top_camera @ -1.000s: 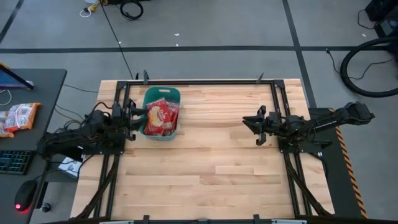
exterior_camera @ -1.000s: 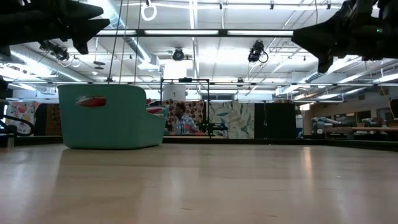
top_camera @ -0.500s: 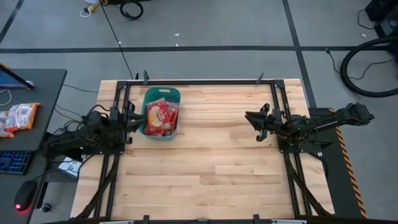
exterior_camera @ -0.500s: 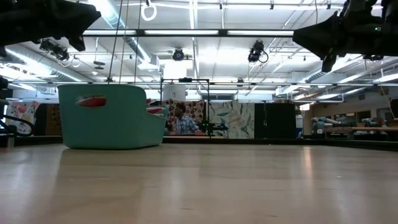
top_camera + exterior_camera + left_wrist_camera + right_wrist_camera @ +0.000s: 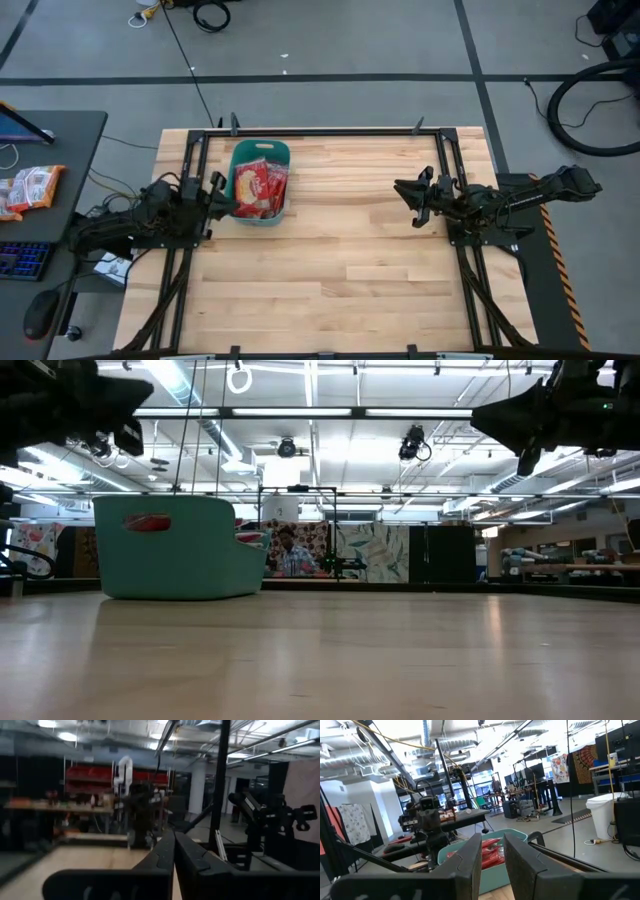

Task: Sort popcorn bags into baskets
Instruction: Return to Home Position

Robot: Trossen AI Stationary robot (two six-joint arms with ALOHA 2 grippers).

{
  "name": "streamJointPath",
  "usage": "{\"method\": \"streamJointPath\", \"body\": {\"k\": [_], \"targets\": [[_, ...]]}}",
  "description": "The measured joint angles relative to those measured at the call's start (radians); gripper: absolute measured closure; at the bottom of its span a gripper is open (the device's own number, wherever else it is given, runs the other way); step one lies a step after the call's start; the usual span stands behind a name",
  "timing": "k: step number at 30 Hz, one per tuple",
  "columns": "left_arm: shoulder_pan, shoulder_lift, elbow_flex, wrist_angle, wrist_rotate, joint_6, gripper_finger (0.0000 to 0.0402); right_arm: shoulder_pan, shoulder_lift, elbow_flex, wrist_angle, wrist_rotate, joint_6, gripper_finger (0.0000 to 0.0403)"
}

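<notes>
The left claw hangs over the left side of the desk. Its two fingers are pressed together with nothing between them, and in the low view it is raised well above the wood. Just beside this claw, on the side toward the desk's middle, stands the teal bin. The claw's tips are near the bin's wall, but whether they touch it cannot be told. The red popcorn bags lie heaped inside the bin, overlapping one another and filling most of it. Red also shows through the slot handle near the rim.

Bare wood lies between the bin and the right claw, which is well apart from it on the right side of the desk and points back toward it. Its fingers stand parted, empty, with the bin and its red bags seen through the gap. It too is held high off the desk.
</notes>
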Motion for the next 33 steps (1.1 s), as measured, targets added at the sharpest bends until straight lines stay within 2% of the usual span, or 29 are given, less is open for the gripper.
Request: {"method": "streamJointPath", "body": {"k": [4, 33], "targets": [[0.0, 0.0, -0.014, -0.015, -0.003, -0.039, 0.0389, 0.0, 0.0, 0.0, 0.0, 0.0, 0.0, 0.0316], [0.0, 0.0, -0.015, -0.018, -0.004, -0.039, 0.0388, 0.0, 0.0, 0.0, 0.0, 0.0, 0.0, 0.0316]]}}
